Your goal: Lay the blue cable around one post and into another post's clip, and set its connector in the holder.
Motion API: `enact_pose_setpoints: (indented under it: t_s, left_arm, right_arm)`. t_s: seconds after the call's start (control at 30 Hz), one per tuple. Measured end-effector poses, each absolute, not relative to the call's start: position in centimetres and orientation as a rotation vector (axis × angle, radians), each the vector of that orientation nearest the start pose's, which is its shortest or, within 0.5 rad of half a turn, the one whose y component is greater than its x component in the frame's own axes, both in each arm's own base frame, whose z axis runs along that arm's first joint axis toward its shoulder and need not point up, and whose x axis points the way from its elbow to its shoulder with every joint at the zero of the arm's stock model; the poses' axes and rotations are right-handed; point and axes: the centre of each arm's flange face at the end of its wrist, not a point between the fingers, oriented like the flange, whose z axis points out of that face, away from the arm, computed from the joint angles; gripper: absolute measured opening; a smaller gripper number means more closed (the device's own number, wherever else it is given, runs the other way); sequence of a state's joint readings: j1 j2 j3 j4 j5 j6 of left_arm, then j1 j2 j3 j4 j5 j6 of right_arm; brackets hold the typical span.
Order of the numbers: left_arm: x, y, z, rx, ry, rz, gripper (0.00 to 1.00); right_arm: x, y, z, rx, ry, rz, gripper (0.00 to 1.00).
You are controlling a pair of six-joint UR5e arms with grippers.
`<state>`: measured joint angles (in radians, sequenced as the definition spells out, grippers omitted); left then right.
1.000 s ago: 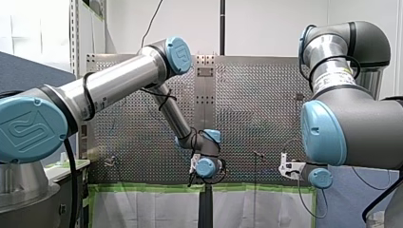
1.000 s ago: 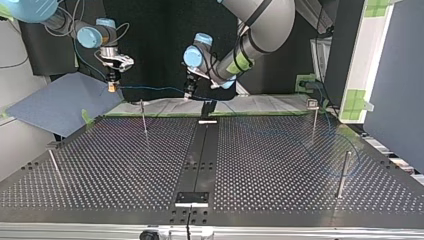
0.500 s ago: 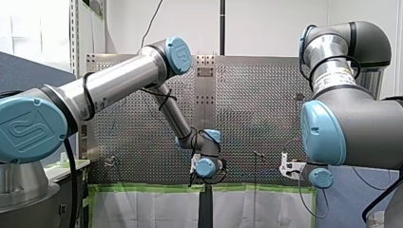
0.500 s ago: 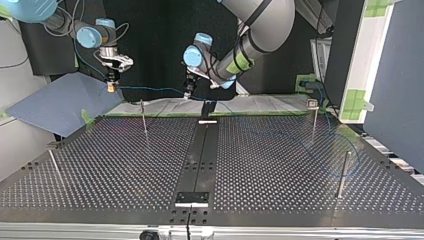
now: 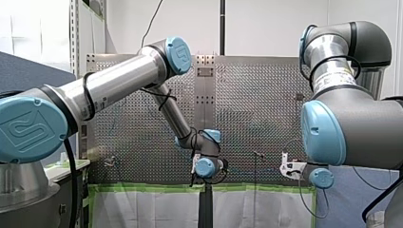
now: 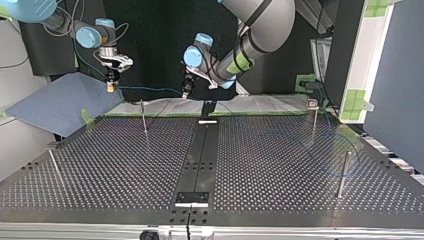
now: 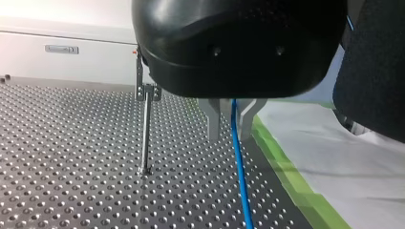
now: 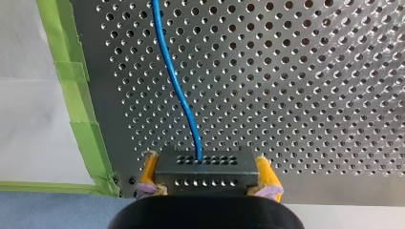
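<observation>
Clamping connector (image 8: 205,170), right fingers (image 8: 149,169), blue cable (image 8: 177,90) leading ahead

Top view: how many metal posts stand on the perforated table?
4, placed by the top view: the near-left post, the far-left post, the far-right post and the near-right post. None seems hidden.

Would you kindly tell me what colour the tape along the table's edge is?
Green; the tape shows best in the right wrist view.
</observation>
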<state>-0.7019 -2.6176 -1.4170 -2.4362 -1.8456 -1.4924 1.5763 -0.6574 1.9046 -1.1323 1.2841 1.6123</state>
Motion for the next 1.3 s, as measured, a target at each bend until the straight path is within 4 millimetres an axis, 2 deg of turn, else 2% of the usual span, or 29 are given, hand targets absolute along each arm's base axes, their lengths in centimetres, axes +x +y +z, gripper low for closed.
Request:
enact_pose_setpoints:
  t_s: [0.17,0.73,1.07,1.3]
  left_arm:
    - [45.8,-52.8,-4.6,0.483,1.690,-0.249,0.01]
    - [45.5,-53.7,-4.5,0.467,1.679,-0.358,0.01]
    - [45.1,-55.1,-4.4,0.397,1.635,-0.455,0.01]
    - [44.7,-56.3,-6.2,0.400,1.647,-0.497,0.01]
  right_arm:
    - [16.4,-54.4,-6.0,1.487,-1.190,1.406,0.00]
    - [15.6,-54.6,-6.0,1.472,-1.205,1.392,0.00]
    - [13.2,-55.6,-5.7,1.421,-1.241,1.377,0.00]
    - [11.5,-56.8,-5.3,1.377,-1.261,1.373,0.00]
